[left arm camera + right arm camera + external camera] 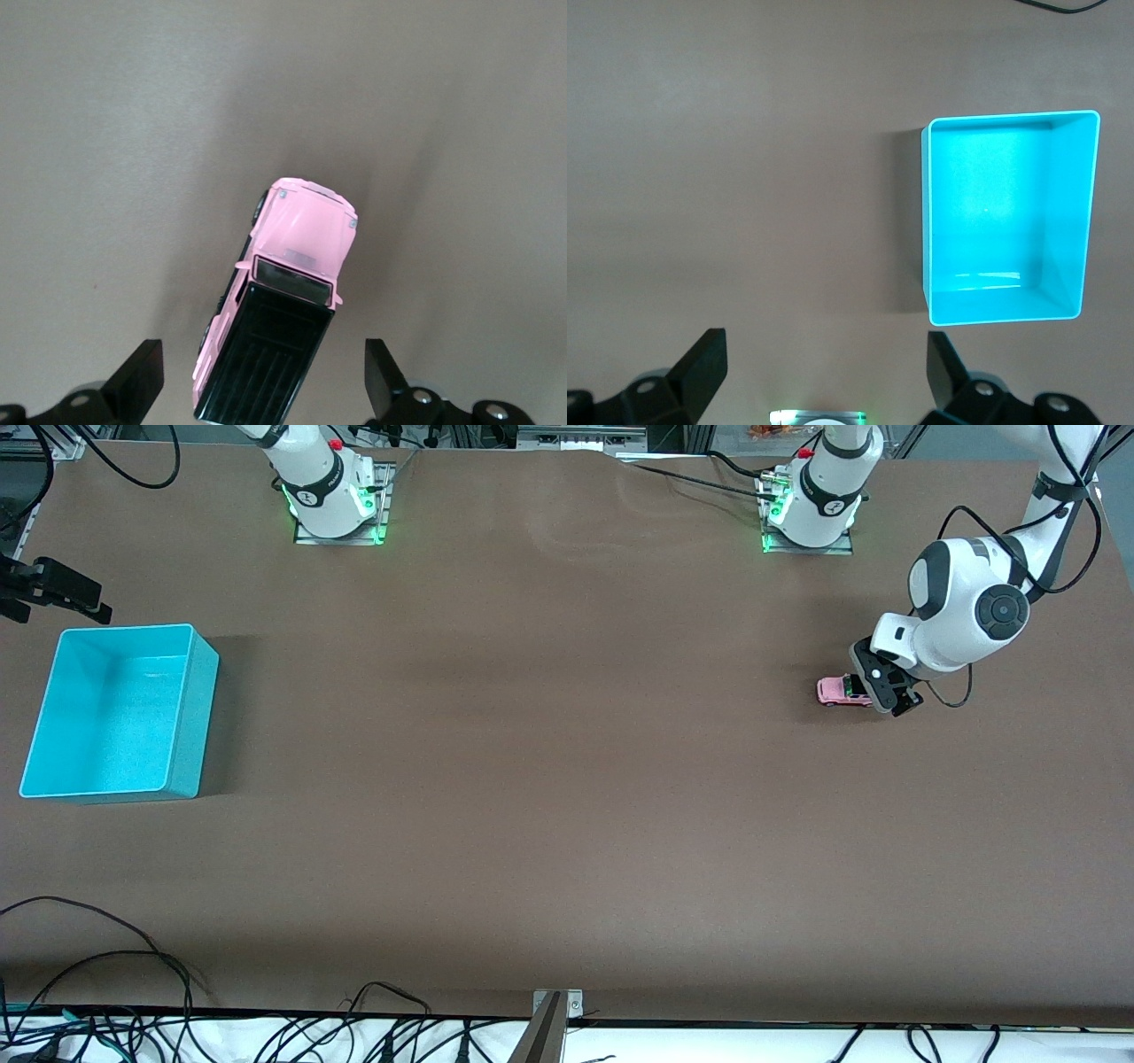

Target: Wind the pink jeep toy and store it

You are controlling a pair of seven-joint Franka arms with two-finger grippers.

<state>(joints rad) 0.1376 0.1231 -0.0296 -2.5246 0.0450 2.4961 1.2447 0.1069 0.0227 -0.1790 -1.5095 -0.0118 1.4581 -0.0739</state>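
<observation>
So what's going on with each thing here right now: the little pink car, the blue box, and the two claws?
pink jeep toy: on its wheels on the table at the left arm's end, not gripped.
turquoise bin: upright, open-topped, nothing inside, at the right arm's end.
left gripper: open, fingers straddling the jeep's black roof with gaps on both sides.
right gripper: open, holding nothing, waiting above the table beside the bin.

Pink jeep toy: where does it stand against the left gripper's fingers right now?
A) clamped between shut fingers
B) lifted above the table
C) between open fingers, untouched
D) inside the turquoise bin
C: in the left wrist view the pink jeep toy sits on the table with gaps to both fingers of the left gripper.
</observation>
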